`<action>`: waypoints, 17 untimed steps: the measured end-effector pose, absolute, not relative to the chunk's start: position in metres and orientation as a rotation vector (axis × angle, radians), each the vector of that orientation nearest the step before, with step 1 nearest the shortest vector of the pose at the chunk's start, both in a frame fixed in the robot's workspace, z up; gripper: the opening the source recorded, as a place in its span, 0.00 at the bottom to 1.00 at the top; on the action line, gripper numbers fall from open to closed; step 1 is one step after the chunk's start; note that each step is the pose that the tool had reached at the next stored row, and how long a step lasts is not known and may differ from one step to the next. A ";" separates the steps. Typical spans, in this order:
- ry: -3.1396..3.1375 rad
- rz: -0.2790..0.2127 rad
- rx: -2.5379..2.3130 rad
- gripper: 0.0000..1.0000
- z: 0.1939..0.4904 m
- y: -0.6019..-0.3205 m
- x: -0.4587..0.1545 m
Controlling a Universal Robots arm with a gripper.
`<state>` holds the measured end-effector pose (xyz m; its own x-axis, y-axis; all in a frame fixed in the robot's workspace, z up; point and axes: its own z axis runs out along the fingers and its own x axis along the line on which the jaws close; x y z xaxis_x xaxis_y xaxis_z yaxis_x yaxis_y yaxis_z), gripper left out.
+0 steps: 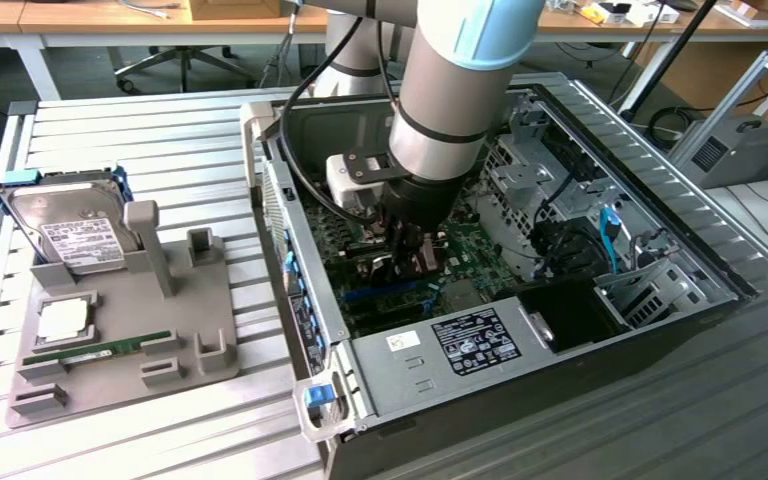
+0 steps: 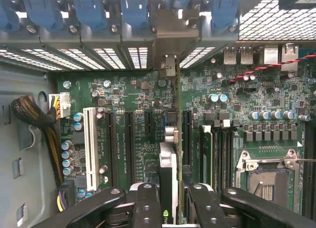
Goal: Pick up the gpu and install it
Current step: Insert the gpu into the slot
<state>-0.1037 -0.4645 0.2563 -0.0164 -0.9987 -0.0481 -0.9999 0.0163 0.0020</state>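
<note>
My gripper (image 1: 407, 258) is down inside the open computer case (image 1: 291, 180), over the green motherboard (image 1: 391, 300). In the wrist view its two black fingers (image 2: 147, 198) are shut on the gpu (image 2: 168, 159), which is seen edge-on between them. The card stands upright on the motherboard (image 2: 133, 90) among the expansion slots, beside a black slot (image 2: 186, 139). Its pale metal end bracket (image 2: 168, 65) reaches the rear wall of the case, under the row of blue latches (image 2: 133, 8). From the exterior view the gpu is mostly hidden behind the gripper and the arm.
A grey parts tray (image 1: 124, 330) lies outside the case at the exterior view's left, with a hard drive (image 1: 75, 235), a processor (image 1: 61, 320) and a green memory stick (image 1: 97, 350). A white slot (image 2: 90, 146), a cable bundle (image 2: 37, 122) and the CPU socket (image 2: 269, 176) flank the card.
</note>
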 end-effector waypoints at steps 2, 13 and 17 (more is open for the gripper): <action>2.216 0.055 -2.180 0.27 0.256 -0.465 -0.104; 2.213 0.062 -2.176 0.27 0.256 -0.467 -0.104; 2.213 0.062 -2.176 0.27 0.257 -0.468 -0.104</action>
